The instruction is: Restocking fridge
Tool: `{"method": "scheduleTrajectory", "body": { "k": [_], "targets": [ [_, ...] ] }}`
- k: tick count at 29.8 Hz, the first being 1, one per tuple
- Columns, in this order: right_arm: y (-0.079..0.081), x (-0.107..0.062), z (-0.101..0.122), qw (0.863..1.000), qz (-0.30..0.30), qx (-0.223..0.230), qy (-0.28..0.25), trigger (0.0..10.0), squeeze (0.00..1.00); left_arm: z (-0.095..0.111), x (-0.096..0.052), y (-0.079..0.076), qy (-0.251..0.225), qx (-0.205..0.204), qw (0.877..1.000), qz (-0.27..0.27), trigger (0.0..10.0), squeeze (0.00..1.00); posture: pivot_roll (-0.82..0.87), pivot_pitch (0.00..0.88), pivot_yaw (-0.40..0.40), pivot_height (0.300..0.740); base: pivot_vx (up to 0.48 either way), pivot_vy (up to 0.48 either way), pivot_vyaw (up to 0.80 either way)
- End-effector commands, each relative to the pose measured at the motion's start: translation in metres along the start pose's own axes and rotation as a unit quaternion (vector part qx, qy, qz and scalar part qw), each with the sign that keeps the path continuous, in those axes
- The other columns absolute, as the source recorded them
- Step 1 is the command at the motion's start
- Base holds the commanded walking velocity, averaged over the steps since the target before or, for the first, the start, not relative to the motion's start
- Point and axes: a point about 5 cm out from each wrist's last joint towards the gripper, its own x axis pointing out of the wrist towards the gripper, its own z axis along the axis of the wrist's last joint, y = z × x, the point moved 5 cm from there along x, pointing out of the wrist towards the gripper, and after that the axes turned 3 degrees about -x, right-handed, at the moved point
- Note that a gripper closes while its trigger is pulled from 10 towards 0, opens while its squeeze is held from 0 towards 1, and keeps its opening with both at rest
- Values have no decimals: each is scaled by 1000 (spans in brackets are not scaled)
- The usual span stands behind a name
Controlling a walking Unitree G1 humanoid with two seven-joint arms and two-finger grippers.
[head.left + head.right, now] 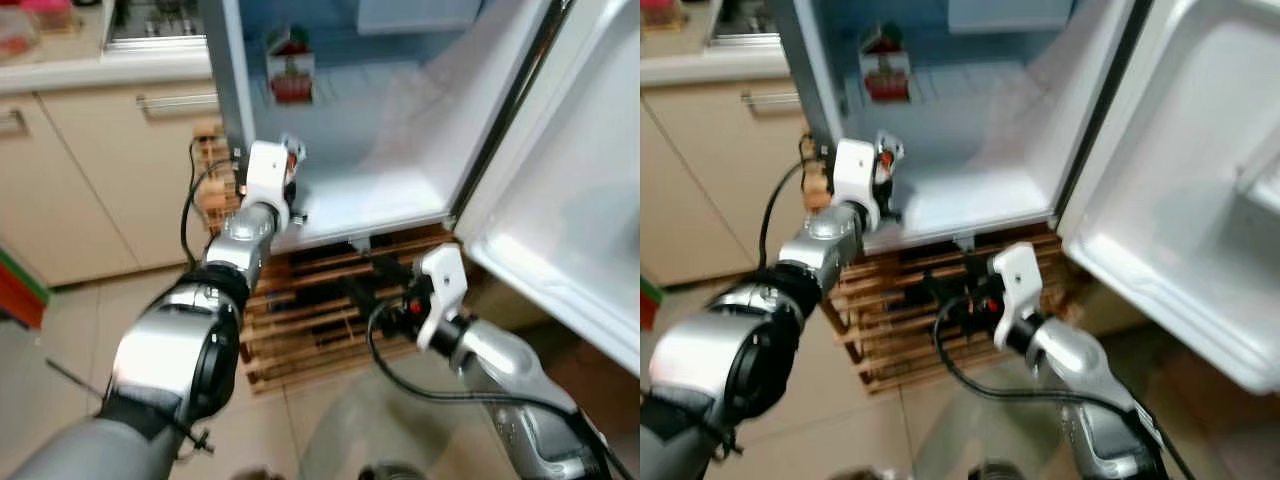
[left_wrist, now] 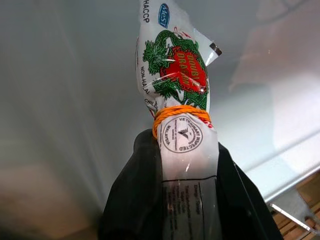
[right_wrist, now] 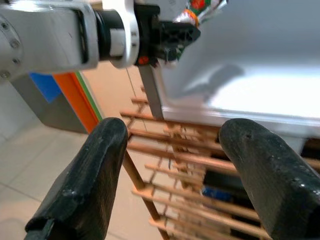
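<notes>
While the left gripper (image 1: pixel 292 172) sits at the open white fridge's (image 1: pixel 400 190) front edge, its black fingers (image 2: pixel 137 200) are clamped round a clear plastic packet with a red-and-green dragon label and orange rubber band (image 2: pixel 180 120). Further in stands a red-and-white carton (image 1: pixel 290 70). Right gripper (image 3: pixel 172 180) hangs spread wide and empty over the wooden slatted crate (image 1: pixel 320 310).

Bright indoor light, soft focus in head views, wrist views sharper.
Fridge interior (image 1: pixel 380 150) glows pale blue-white; open door (image 1: pixel 1200 200) is washed out with glare. Head views are slightly blurred, with the left arm (image 1: pixel 170 360) smeared at the frame bottom. The packet (image 2: pixel 180 85) is crisp with specular glints; black fingers (image 3: pixel 85 190) are near-field soft. A shadow falls on the fridge floor.
</notes>
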Motion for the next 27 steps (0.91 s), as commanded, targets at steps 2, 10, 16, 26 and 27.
{"method": "scheduleTrajectory", "body": {
  "k": [2, 10, 16, 26, 27],
  "targets": [
    [-4, -1, 1, 1000, -9, -3, -1, 10000, 0, 1, 1, -6, 4, -2, 1000, -5, 0, 0, -159, 56, 2, 740, 0, 0, 0],
    [-40, -1, 8, 992, -124, -20, -25, 10000, 0, 12, 1, -28, -37, 9, 998, -47, 0, 0, -155, 46, 18, 740, 0, 0, 0],
    [-50, -5, 12, 985, -163, -24, -42, 10000, 0, 14, -15, -42, -111, -3, 989, -94, 0, 0, -128, 47, 18, 740, 0, 0, 0],
    [-61, -16, 21, 971, -222, -51, -72, 10000, 0, -13, -111, -10, -187, 63, 977, -86, 0, 0, -42, 29, 20, 740, 0, 0, 0],
    [-61, -16, 21, 971, -222, -51, -72, 10000, 0, -13, -111, -10, -187, 63, 977, -86, 0, 0, -42, 29, 20, 740, 0, 0, 0]
  ]
}}
